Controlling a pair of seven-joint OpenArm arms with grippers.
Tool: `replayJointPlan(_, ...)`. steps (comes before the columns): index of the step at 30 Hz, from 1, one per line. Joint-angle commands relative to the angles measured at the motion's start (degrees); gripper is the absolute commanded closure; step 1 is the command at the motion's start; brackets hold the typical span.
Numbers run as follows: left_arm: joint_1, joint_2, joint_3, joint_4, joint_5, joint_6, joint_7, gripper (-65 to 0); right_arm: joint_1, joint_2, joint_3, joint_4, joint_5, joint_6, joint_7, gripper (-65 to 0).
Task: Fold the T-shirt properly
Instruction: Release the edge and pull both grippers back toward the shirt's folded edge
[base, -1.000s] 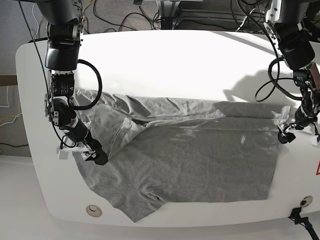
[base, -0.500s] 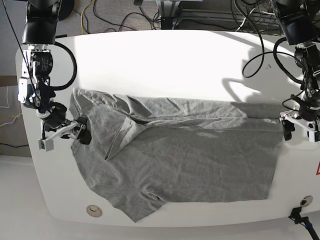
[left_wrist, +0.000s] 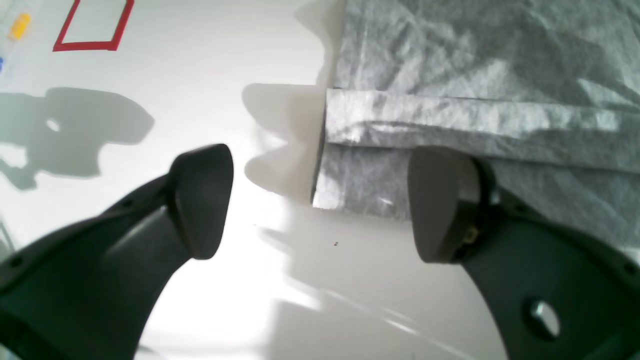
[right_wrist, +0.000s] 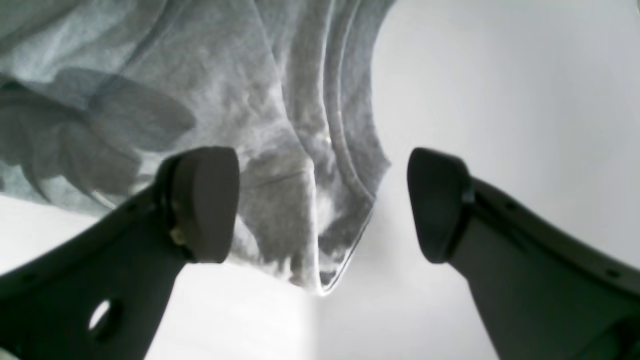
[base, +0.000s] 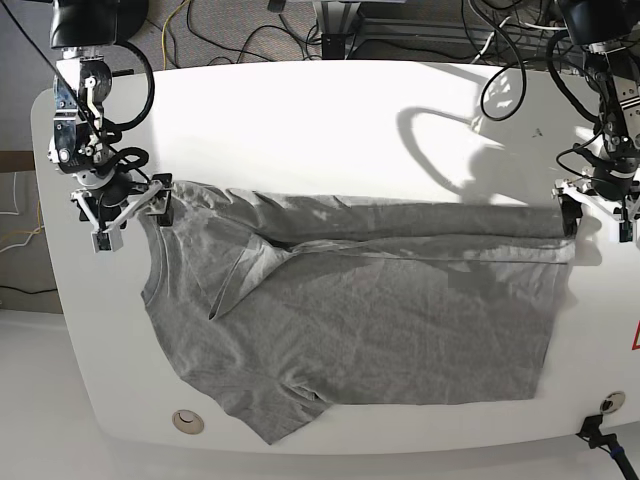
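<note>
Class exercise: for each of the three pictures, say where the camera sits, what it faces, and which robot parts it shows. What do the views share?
Base: high above the table, facing down at the T-shirt; both arms show.
Left wrist: on the left arm, facing the shirt's folded corner; left end effector open.
Right wrist: on the right arm, facing a shirt edge; right end effector open.
Shared: T-shirt, table.

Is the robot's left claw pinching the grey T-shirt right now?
Apart. The left wrist view shows the left gripper wide open, the T-shirt edge unpinched between its fingers.
</note>
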Motion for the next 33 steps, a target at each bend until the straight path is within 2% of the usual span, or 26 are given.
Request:
replayJointPlan(1,-0.60,-1.15,-0.49,1.15,-0.43,0.17,-1.51,-51.5,0.97,-0.12,1.68,-2.22,0.11,1.34,2.00,-50.4)
replayJointPlan(4,0.28,-1.15,-0.58,1.15,-0.43,0.17,-1.51,-51.5,1.06,-0.30,2.47,-6.26,0.11,3.18,4.55,-50.4)
replayJointPlan(12,0.98,-1.15,-0.58,1.15,-0.43,0.17,-1.51,-51.5,0.88,-0.47,2.38,-11.63,0.11,3.18,8.25,-50.4)
replayJointPlan(19,0.28,-1.15,-2.69,0.80,-0.35,0.17,-1.51,-51.5,-0.61,-4.78,2.30,-11.71,0.02,3.27,8.42,-50.4)
replayJointPlan(22,-2.00,-1.15,-2.87,-0.52,-0.35,0.17,-1.16,-51.7,-0.70,-5.40,2.30,-11.80,0.02,3.27,8.42,-50.2)
replayJointPlan(29,-7.63,-1.15,-2.78,-8.61,-0.35,0.17,-1.34,-51.7,-0.79,-6.54,2.30,-11.80,0.02,3.27,8.42,-34.6)
replayJointPlan(33,-9.83,-1.15,-2.69,-12.56,-0.35,0.17,-1.42,-51.7,-1.14,-6.71,2.30,-11.89,0.02,3.27,8.25,-32.2)
